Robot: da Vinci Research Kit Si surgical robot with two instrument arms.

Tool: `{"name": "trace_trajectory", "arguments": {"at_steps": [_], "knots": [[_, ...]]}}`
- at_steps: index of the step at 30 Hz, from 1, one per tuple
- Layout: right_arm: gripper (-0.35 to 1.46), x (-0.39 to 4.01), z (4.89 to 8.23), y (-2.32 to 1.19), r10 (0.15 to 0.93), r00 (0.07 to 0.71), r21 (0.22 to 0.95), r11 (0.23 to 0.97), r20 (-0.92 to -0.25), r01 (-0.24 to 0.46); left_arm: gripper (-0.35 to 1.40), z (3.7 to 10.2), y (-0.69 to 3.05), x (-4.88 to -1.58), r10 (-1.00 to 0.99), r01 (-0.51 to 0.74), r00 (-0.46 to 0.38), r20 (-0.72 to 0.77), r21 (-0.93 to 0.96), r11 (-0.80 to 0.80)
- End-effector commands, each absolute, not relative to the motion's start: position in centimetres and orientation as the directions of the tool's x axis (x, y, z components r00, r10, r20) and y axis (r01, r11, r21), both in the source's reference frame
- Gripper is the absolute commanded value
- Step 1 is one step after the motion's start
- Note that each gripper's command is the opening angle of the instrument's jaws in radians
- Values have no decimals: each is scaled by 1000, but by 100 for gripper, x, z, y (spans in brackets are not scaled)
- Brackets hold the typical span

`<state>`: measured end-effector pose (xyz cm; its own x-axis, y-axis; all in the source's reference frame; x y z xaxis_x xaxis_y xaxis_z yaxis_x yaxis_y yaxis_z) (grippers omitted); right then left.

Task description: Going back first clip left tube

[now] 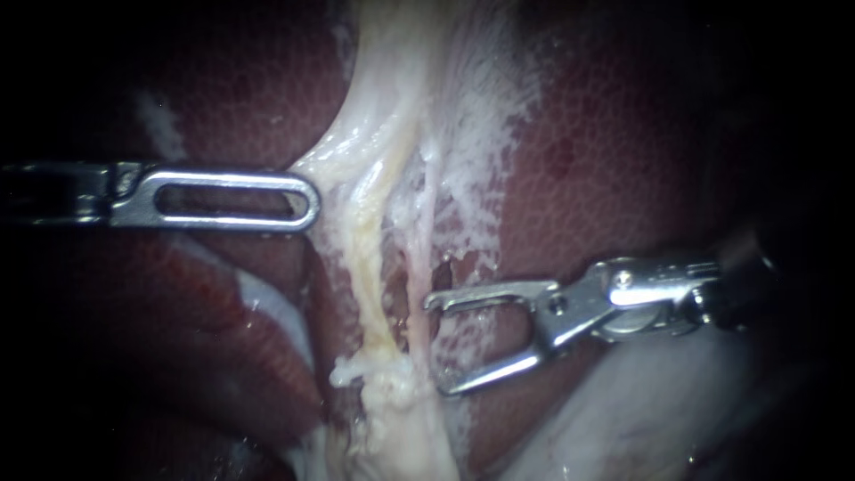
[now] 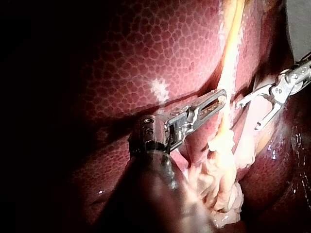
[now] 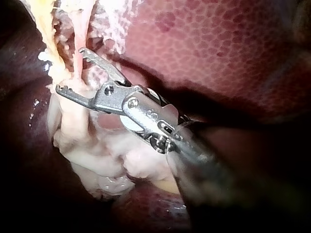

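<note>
Two tubes run down the middle of the endoscope view: a thicker yellowish left tube (image 1: 361, 267) and a thin pink right tube (image 1: 417, 267). I see no clip on either. My left instrument (image 1: 307, 200) comes in level from the left, its slotted jaws shut on the pale tissue (image 1: 325, 156) beside the left tube, which tents toward the tip. My right instrument (image 1: 436, 345) has its jaws wide open, the tips just right of the pink tube and touching nothing. Its own wrist view shows my right instrument (image 3: 69, 69) with pale tissue (image 3: 73, 116) just ahead of its tips.
Dark red mottled liver (image 1: 623, 134) lies on both sides of the tubes. Frayed white tissue (image 1: 472, 134) spreads right of them. A ragged pale stump (image 1: 374, 370) sits low on the left tube. Smooth pale tissue (image 1: 641, 410) lies under my right instrument's shaft.
</note>
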<state>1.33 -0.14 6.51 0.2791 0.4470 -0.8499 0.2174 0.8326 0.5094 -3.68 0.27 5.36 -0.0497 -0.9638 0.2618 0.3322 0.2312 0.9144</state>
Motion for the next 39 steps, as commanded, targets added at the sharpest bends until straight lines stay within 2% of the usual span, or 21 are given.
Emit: {"name": "trace_trajectory", "arguments": {"at_steps": [1, 14, 28, 39], "knots": [[60, 125, 649, -10, 441, 279, 502, 839, -853, 210, -35, 537, 27, -368, -964, 332, -51, 260, 915, 229], [60, 70, 606, 31, 406, 278, 460, 872, -871, 166, -35, 541, 26, -368, -964, 333, -51, 261, 915, 230], [60, 70, 603, 30, 401, 277, 455, 874, -873, 169, -35, 561, 18, -377, -965, 338, -59, 256, 915, 222], [60, 70, 603, 30, 401, 277, 455, 874, -873, 169, -35, 612, -5, -406, -969, 335, -65, 238, 920, 203]]}}
